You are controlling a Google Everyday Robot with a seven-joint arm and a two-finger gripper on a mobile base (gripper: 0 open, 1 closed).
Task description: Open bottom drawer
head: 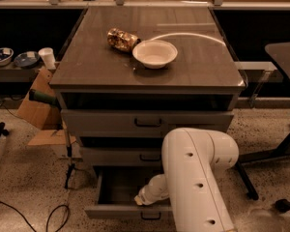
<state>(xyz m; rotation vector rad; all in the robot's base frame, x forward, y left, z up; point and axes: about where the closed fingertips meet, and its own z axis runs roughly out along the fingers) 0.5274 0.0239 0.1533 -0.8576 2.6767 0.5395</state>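
Note:
The grey cabinet [147, 76] has three drawers. The bottom drawer [117, 211] is pulled out, showing its plain grey interior [120, 185]. Its small dark bar handle [151, 217] sits at the centre of the front. My white arm [195, 178] reaches down from the right in front of the cabinet. My gripper [141, 199] is at the arm's end, low over the open drawer just behind its front, right above the handle. The arm hides the drawer's right part.
The top drawer [147, 122] and middle drawer [117, 155] are shut. A white bowl [154, 53] and a can lie on the cabinet top. A cardboard box [36, 111], cables [58, 214] and a chair base [275, 153] flank the cabinet.

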